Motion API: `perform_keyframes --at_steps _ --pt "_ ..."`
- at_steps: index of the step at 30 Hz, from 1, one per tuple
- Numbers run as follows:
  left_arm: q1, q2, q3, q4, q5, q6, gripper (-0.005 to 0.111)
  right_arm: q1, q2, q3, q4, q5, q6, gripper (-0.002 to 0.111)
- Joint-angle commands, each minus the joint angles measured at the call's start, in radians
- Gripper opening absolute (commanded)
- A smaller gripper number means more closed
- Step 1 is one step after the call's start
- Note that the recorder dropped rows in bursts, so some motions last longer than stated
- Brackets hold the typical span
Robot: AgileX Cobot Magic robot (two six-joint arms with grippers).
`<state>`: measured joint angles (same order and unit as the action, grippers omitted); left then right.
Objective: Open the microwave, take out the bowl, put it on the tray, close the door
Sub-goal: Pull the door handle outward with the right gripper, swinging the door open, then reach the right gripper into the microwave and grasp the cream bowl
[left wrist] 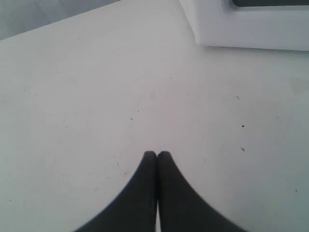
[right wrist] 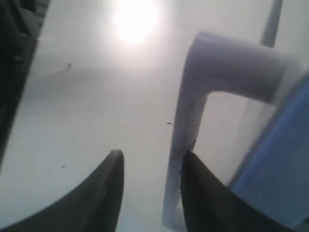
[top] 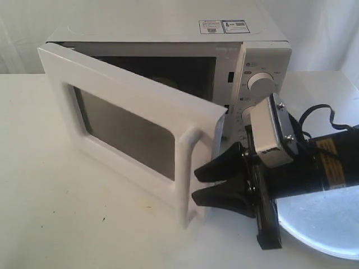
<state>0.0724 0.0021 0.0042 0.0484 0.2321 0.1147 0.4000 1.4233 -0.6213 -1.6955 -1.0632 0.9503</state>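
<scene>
Jaws on right gripper [top: 195, 185] spread, 1 finger [right wrist: 195, 193] against handle [top: 187, 174] at lower centre; left gripper [left wrist: 157, 155] pressed together, idle. Step 1 in hand: door [top: 129, 126] ajar at centre-left. Next, likely swing it wider; bowl barely visible.

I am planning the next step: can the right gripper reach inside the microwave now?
Probably not yet. The door is only partly open and stands across the microwave opening, leaving a narrow gap. The right gripper, open, sits by the handle outside it.

White table [top: 56, 185], small dark specks [left wrist: 243, 126], pale curtain backdrop [top: 22, 33]
</scene>
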Motion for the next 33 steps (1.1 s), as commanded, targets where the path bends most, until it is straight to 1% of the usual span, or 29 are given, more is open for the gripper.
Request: perform_keyframes --at_steps 1,4,6,8,10,11,12,13,15,16,17,19,20,21,22,23,24,27,29,30,33 --pt "-0.004 -0.002 -0.004 -0.004 0.001 -0.006 0.0 -0.001 -0.053 0.057 -0.049 -0.049 0.104 0.026" --pt "-0.004 -0.002 -0.004 -0.004 0.001 -0.006 0.0 -0.001 -0.078 0.106 -0.049 -0.089 0.073 0.016" --pt "-0.004 -0.002 -0.004 -0.004 0.001 -0.006 0.0 -0.001 -0.1 0.124 -0.049 -0.158 -0.003 0.007" --pt "-0.004 -0.002 -0.004 -0.004 0.001 -0.006 0.0 -0.001 -0.123 0.129 -0.049 -0.158 -0.065 0.0" --pt "-0.004 -0.002 -0.004 -0.004 0.001 -0.006 0.0 -0.001 -0.158 0.131 -0.043 -0.158 -0.084 0.0" --pt "-0.004 -0.002 -0.004 -0.004 0.001 -0.006 0.0 -0.001 -0.17 0.133 -0.004 -0.146 -0.084 0.0" --pt "-0.004 -0.002 -0.004 -0.004 0.001 -0.006 0.0 -0.001 -0.181 0.133 0.06 -0.065 -0.088 0.0" --pt "-0.004 -0.002 -0.004 -0.004 0.001 -0.006 0.0 -0.001 -0.186 0.133 0.161 0.031 -0.09 0.0" --pt "-0.004 -0.002 -0.004 -0.004 0.001 -0.006 0.0 -0.001 -0.184 0.133 0.401 0.16 -0.124 0.0" --pt "-0.004 -0.002 -0.004 -0.004 0.001 -0.006 0.0 -0.001 -0.174 0.133 0.516 0.192 -0.187 0.0" --pt "-0.004 -0.002 -0.004 -0.004 0.001 -0.006 0.0 -0.001 -0.164 0.133 0.59 0.192 -0.266 0.001" --pt "-0.004 -0.002 -0.004 -0.004 0.001 -0.006 0.0 -0.001 -0.131 0.131 0.709 0.134 -0.425 0.007" --pt "-0.004 -0.002 -0.004 -0.004 0.001 -0.006 0.0 0.002 -0.112 0.129 0.726 0.076 -0.482 0.011" --pt "-0.004 -0.002 -0.004 -0.004 0.001 -0.006 0.0 0.014 -0.079 0.12 0.734 0.02 -0.549 0.017" --pt "-0.004 -0.002 -0.004 -0.004 0.001 -0.006 0.0 0.026 -0.055 0.112 0.734 -0.024 -0.58 0.022" --pt "-0.004 -0.002 -0.004 -0.004 0.001 -0.006 0.0 0.048 -0.022 0.1 0.734 -0.044 -0.609 0.026" --pt "-0.004 -0.002 -0.004 -0.004 0.001 -0.006 0.0 0.073 0.014 0.084 0.736 -0.047 -0.657 0.034" --pt "-0.004 -0.002 -0.004 -0.004 0.001 -0.006 0.0 0.145 0.135 0.022 0.789 0.012 -0.794 0.051" --pt "-0.004 -0.002 -0.004 -0.004 0.001 -0.006 0.0 0.175 0.207 -0.026 0.834 0.062 -0.834 0.058" --pt "-0.004 -0.002 -0.004 -0.004 0.001 -0.006 0.0 0.195 0.262 -0.07 0.862 0.092 -0.849 0.061" --pt "-0.004 -0.002 -0.004 -0.004 0.001 -0.006 0.0 0.229 0.385 -0.191 0.879 0.15 -0.859 0.062"
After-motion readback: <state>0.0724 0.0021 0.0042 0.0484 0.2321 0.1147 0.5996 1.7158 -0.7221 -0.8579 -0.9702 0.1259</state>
